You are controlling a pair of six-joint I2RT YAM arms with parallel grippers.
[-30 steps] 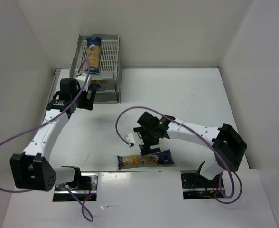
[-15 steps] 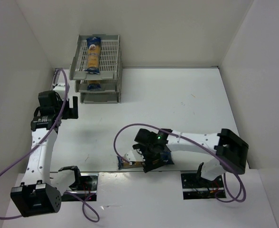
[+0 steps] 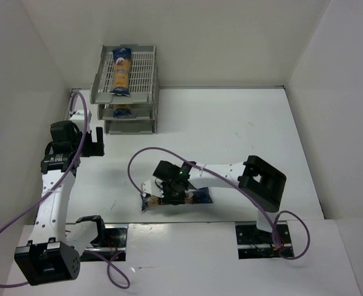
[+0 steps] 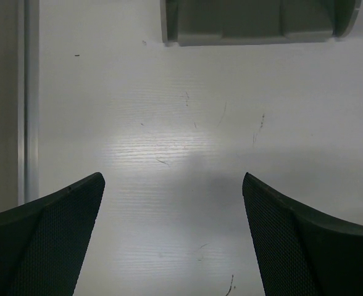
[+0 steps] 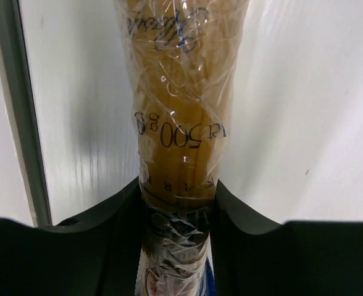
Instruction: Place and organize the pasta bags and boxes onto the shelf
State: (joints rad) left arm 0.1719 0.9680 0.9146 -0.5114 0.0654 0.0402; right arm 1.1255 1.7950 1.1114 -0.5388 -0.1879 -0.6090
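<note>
Now, the right gripper [image 5: 178, 203] was clamped on a pasta packet [image 5: 180, 111] down near the front edge of the table [image 3: 243, 123]; the left gripper [image 4: 172, 185] hung wide open before the shelf [image 3: 141, 71], whose top tier carried another packet [image 3: 120, 73].
</note>
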